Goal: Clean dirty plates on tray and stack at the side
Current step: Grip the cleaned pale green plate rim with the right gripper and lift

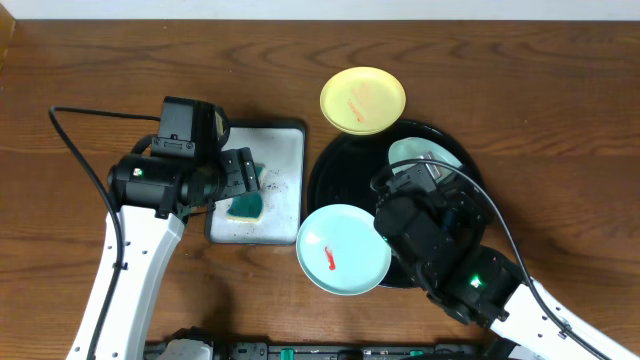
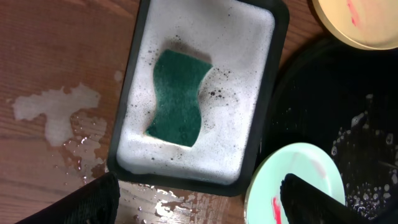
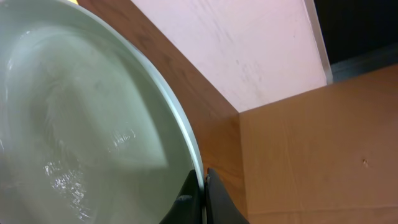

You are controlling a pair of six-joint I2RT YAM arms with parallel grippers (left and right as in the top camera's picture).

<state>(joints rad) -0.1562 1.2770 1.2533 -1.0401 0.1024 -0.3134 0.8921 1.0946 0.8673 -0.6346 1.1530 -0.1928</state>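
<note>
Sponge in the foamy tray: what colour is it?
The sponge has a dark green top and a yellowish lower edge. It shows best in the left wrist view.

The right arm is covering most of the wet mint plate and the black tray's side toward the desk's right edge, while the left wrist picture's edges are cutting off the yellow plate, the smeared mint plate and the left gripper's fingers.

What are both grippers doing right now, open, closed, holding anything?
Left gripper: open, holding nothing, above the sponge.
Right gripper: closed on the rim of a pale plate.
</note>
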